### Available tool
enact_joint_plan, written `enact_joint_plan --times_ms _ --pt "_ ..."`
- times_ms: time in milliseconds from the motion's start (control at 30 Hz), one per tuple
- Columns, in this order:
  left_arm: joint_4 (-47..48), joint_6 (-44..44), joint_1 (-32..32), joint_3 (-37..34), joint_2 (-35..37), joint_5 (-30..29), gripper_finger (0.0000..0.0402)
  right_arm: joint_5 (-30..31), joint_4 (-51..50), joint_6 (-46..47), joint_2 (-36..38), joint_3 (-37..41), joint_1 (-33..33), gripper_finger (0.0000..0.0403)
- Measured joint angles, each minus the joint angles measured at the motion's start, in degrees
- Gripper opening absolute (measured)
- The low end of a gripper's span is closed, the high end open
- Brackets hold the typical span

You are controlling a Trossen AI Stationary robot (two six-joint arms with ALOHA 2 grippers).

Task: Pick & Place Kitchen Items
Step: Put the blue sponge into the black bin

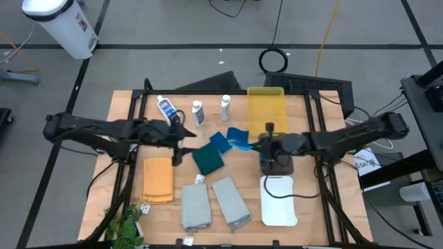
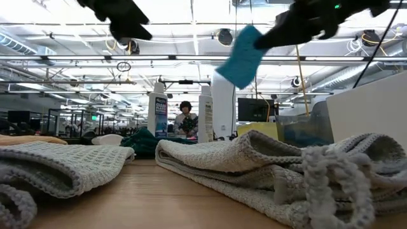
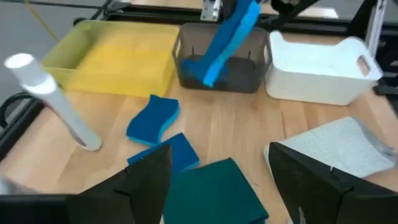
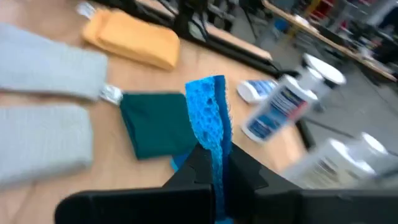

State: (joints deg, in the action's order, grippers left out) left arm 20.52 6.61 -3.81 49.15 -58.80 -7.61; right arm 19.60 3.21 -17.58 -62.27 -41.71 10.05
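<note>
My right gripper (image 4: pixel 217 177) is shut on a light blue sponge (image 1: pixel 239 142), high over the table's middle. Two darker blue sponges (image 3: pixel 153 118) (image 3: pixel 173 153) lie flat on the wood beside a dark green cloth (image 1: pixel 208 159). To their left my left gripper (image 3: pixel 217 186) hovers open above the green cloth, with nothing between its fingers. Two white bottles (image 1: pixel 198 112) stand at the far side, and a third lies beside them. An orange towel (image 1: pixel 158 180) and two grey towels (image 1: pixel 196 206) (image 1: pixel 230 202) lie near the front edge. My right gripper pinches one end of the sponge (image 4: pixel 214 152) between its two fingers, one on each flat face. The fingers come from the table's right, nearly level. The sponge's free end (image 2: pixel 236 69) sticks out beyond the fingertips, tilted downward and clear of the table.
A yellow tray (image 1: pixel 266 111) stands at the far right. A dark grey tray (image 3: pixel 186 59) sits under my right gripper, and a white tray (image 1: pixel 279 207) lies nearer the front. A small plant (image 1: pixel 123 225) stands at the front left corner.
</note>
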Motion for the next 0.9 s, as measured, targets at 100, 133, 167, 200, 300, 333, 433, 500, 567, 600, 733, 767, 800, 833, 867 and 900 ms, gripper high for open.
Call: enact_joint_plan --times_ms 100,133,167,200,300,333,433,500,567,600,733,767,800,833,867,900 --pt "0.06 -2.07 -0.02 -1.48 4.21 -0.32 0.0275 7.53 -6.64 0.46 4.08 0.04 2.59 0.0001" --pt "-0.74 -2.93 0.00 -2.32 5.88 -0.32 0.0274 9.41 -8.37 0.47 5.38 0.04 3.49 0.0001" --pt "-1.66 -3.23 0.00 -3.37 7.69 -0.36 0.0274 11.02 -10.29 0.64 6.82 0.04 4.69 0.0001" --pt "-2.58 -3.59 0.00 -4.61 9.50 -0.43 0.0274 12.19 -12.30 1.46 8.09 0.04 5.84 0.0001" --pt "-5.07 -4.56 0.04 -9.50 14.72 -1.85 0.0277 13.61 -18.16 5.04 11.61 0.04 9.03 0.0001" --pt "-6.41 -4.61 0.04 -11.17 16.47 -2.61 0.0278 13.64 -20.31 6.59 12.51 0.04 9.87 0.0001" --pt "-9.10 -3.97 0.03 -15.83 22.39 -6.00 0.0278 13.76 -26.08 11.28 14.25 0.04 11.98 0.0001" --pt "-10.86 -3.46 0.04 -18.49 25.88 -8.93 0.0278 14.11 -29.16 13.84 14.68 0.04 12.86 0.0001" --pt "-11.80 -2.91 0.04 -20.80 28.77 -11.32 0.0278 16.30 -31.63 16.47 14.68 0.04 13.52 0.0001" --pt "-12.14 -2.70 0.04 -21.61 29.92 -12.18 0.0278 17.60 -32.86 17.72 14.67 0.04 13.71 0.0001" --pt "-12.12 -1.62 0.04 -23.62 32.31 -14.32 0.0278 19.42 -36.66 21.39 14.50 0.67 14.06 0.0001" --pt "-12.17 -1.40 0.04 -23.87 32.39 -14.52 0.0278 19.20 -36.77 22.23 14.50 1.10 14.06 0.0001" --pt "-12.13 -1.33 0.04 -24.07 32.36 -14.52 0.0278 19.17 -36.63 22.85 14.50 1.49 14.05 0.0001" --pt "-11.95 -1.35 0.04 -24.21 32.32 -14.50 0.0278 19.17 -36.41 23.27 14.50 1.94 14.01 0.0001" --pt "-11.84 -1.48 0.04 -24.22 32.14 -14.50 0.0278 19.17 -36.42 23.70 14.50 2.44 13.90 0.0001" --pt "-11.86 -1.68 0.04 -24.22 31.82 -14.51 0.0278 19.08 -36.42 24.29 14.50 3.05 13.71 0.0001"
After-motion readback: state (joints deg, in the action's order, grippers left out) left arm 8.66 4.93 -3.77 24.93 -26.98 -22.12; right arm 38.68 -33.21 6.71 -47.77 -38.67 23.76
